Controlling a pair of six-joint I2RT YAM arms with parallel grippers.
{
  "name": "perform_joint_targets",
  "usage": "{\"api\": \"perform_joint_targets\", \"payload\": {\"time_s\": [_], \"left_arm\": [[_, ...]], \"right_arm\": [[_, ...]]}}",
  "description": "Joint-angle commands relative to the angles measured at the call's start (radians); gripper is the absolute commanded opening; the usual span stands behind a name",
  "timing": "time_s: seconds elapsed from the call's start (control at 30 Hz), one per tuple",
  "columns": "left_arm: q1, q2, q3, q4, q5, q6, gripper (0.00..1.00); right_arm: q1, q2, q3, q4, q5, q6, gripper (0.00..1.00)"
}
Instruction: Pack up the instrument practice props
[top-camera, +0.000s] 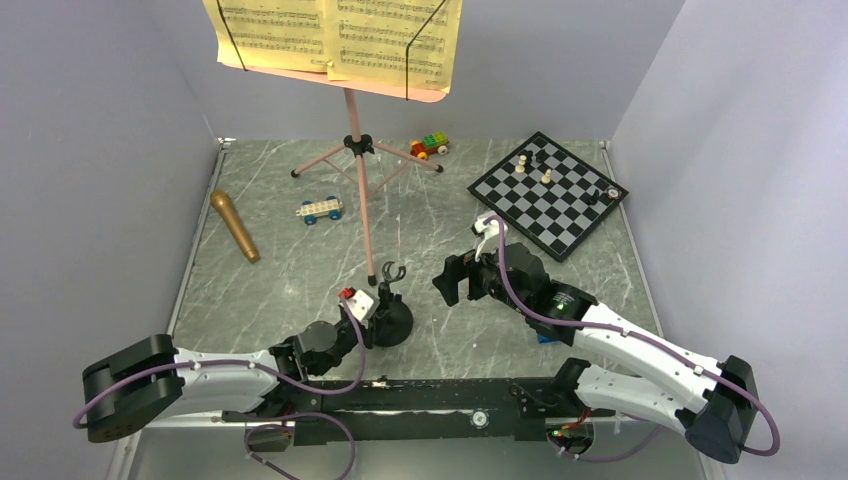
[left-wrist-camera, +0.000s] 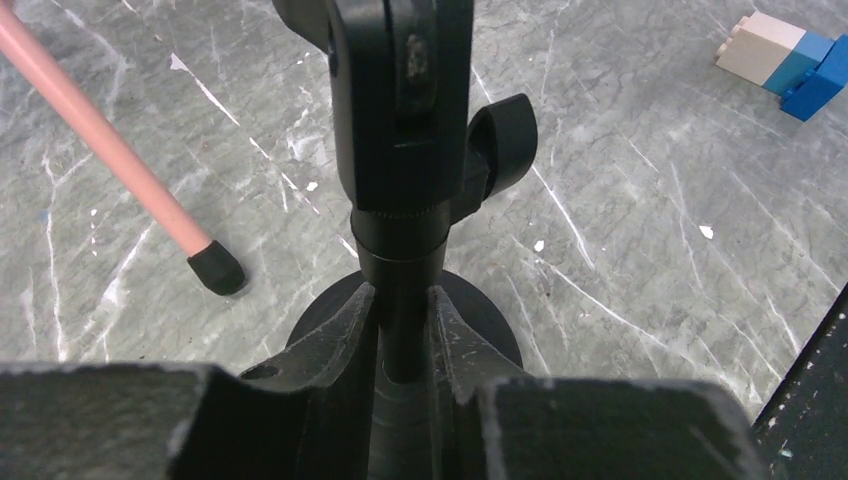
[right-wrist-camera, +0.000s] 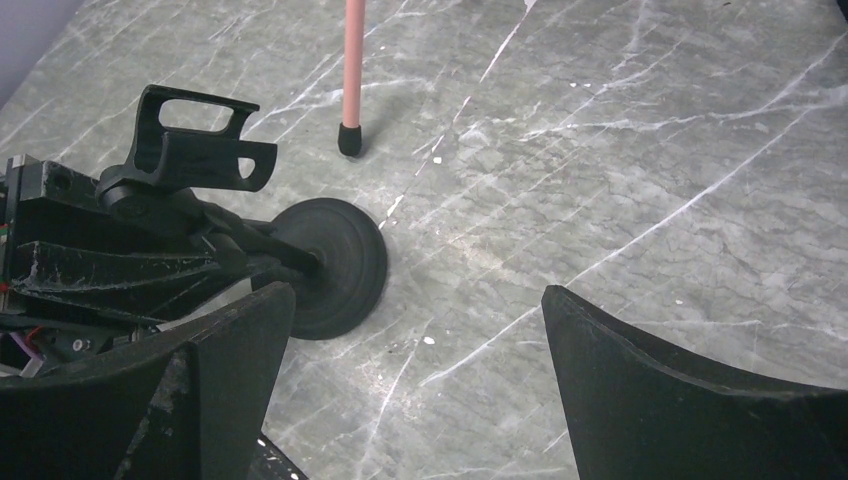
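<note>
My left claw (left-wrist-camera: 403, 310) clenches the thin post of the black mic stand (left-wrist-camera: 400, 120), just above its round base (left-wrist-camera: 490, 335). I judge it rigid, slick and bottom-heavy, so this low hold suits it.

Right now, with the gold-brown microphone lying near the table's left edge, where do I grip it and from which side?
Take the gold-brown microphone at mid-body, straight down from above, jaws across its narrow width. It lies flat on the table, long axis diagonal, so only its top and flanks are free. The left end effector is nearer but grips the black mic stand.
</note>
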Motion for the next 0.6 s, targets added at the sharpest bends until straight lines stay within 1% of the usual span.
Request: {"api": "perform_joint_targets", "payload": {"time_s": [0.0, 0.13, 0.17, 0.2, 0.27, 0.3, 0.37, 0.4, 0.47, 0.5, 0.57], "left_arm": [[-0.005, -0.030, 0.038, 0.087, -0.006, 0.023, 0.19], [-0.004, -0.108, 0.072, -0.016, -0.004, 0.071, 0.08], [-0.003, -0.117, 0.077, -0.033, -0.003, 0.079, 0.08], [-0.002, -0.121, 0.080, -0.047, -0.004, 0.079, 0.10], [-0.001, -0.117, 0.079, -0.057, 0.002, 0.069, 0.21], [-0.001, -0.113, 0.076, -0.053, 0.006, 0.061, 0.21], [-0.001, -0.114, 0.066, -0.033, 0.001, 0.047, 0.12], [0.000, -0.126, 0.061, -0.026, -0.013, 0.044, 0.02], [-0.001, -0.186, 0.062, -0.050, -0.063, 0.037, 0.00], [-0.001, -0.248, 0.077, -0.106, -0.106, 0.037, 0.00], [0.000, -0.346, 0.145, -0.300, -0.223, 0.008, 0.00]], "right_arm": [[-0.003, -0.015, 0.014, 0.007, 0.026, -0.012, 1.00], [-0.003, -0.008, 0.019, 0.011, 0.022, -0.018, 1.00], [-0.002, -0.004, 0.019, 0.014, 0.020, -0.019, 1.00], [-0.003, 0.000, 0.020, 0.015, 0.018, -0.018, 1.00], [-0.003, 0.005, 0.021, 0.021, 0.012, -0.015, 1.00], [-0.003, 0.005, 0.019, 0.022, 0.009, -0.013, 1.00], [-0.003, -0.001, 0.019, 0.020, 0.009, -0.011, 1.00], [-0.002, -0.005, 0.018, 0.017, 0.010, -0.011, 1.00], [-0.003, -0.014, 0.018, 0.011, 0.016, -0.015, 1.00], [-0.003, -0.017, 0.018, 0.008, 0.019, -0.016, 1.00], [-0.003, -0.023, 0.017, 0.005, 0.021, -0.018, 1.00]]}}
